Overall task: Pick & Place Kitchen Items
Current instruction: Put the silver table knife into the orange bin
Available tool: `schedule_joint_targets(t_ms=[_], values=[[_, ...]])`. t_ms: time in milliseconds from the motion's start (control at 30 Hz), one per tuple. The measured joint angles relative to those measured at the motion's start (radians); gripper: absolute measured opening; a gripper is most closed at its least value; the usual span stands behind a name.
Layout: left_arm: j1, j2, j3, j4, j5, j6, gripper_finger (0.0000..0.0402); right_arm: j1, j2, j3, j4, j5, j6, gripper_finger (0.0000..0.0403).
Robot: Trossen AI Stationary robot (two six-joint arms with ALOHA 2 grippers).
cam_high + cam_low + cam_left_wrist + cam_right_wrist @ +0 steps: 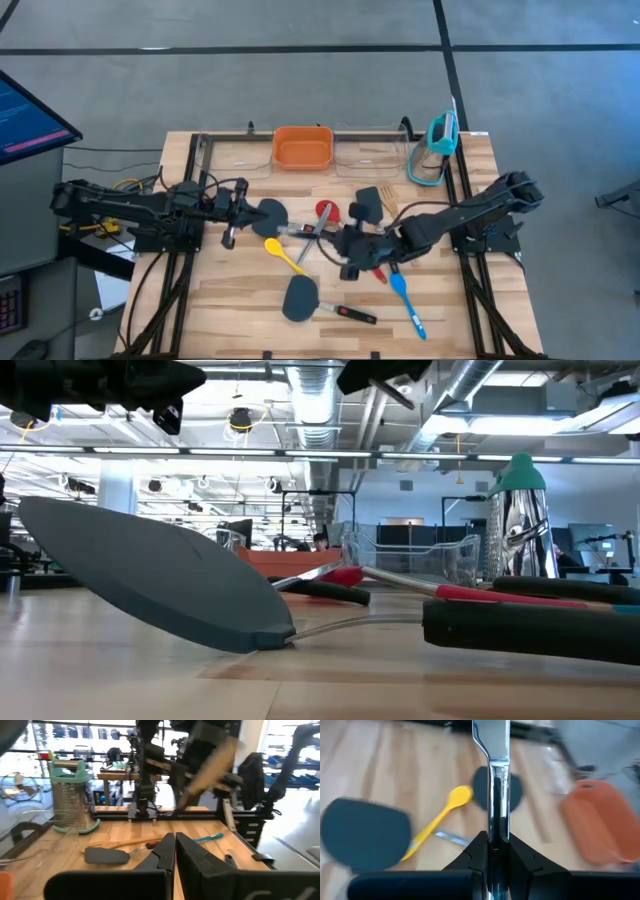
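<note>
Near edge of table (240, 320): a dark oval spatula (299, 297) with a black-and-red handle and a blue spoon (408, 300) are left lying flat, untouched, well clear of both arms.

Mid-table: the right gripper (345, 243) is held high over the utensil cluster, fingers clamped on a flat metal piece (492, 795), which is seen running straight out between them in the right wrist view. It is judged to be one arm of the metal tongs or a metal handle; which one cannot be told. The grip is taken on the narrow shank, likely because a thin flat strip is pinched more securely than a wide head. A yellow spoon (437, 820) and a round dark spatula (497, 787) are seen on the wood beneath it. A red spoon (326, 211) and a black spatula (365, 203) are lying close by.

Left side: the left gripper (243, 207) is parked above the table, fingers (165, 852) pressed together on nothing, kept out of the working arm's way.

Far edge: an orange bin (302, 148) is flanked by two clear bins (372, 152), judged to be the drop targets. A teal-trimmed grater (436, 148) is stood at the far right corner.
</note>
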Motion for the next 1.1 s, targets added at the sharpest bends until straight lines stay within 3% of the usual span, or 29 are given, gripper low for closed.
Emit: schedule_joint_targets(t_ms=[267,600,800,967,1100], values=[[-0.001,0.000,0.000,-0.003,0.075,0.000,0.0002,-0.003,-0.010,0.000,0.002,0.044,0.003,0.0034],[-0.010,0.025,0.000,-0.003,0.034,0.030,0.0002,-0.105,-0.011,0.000,0.058,0.133,-0.065,0.0034],[-0.008,0.063,0.000,-0.003,-0.089,0.083,0.0002,-0.291,0.013,-0.002,0.122,-0.096,-0.158,0.0034],[-0.008,0.091,-0.001,0.001,-0.093,0.133,0.0002,-0.390,0.031,-0.003,0.192,-0.126,-0.259,0.0034],[0.002,0.101,-0.003,0.004,-0.151,0.158,0.0002,-0.482,0.034,0.001,0.257,-0.249,-0.311,0.0034]])
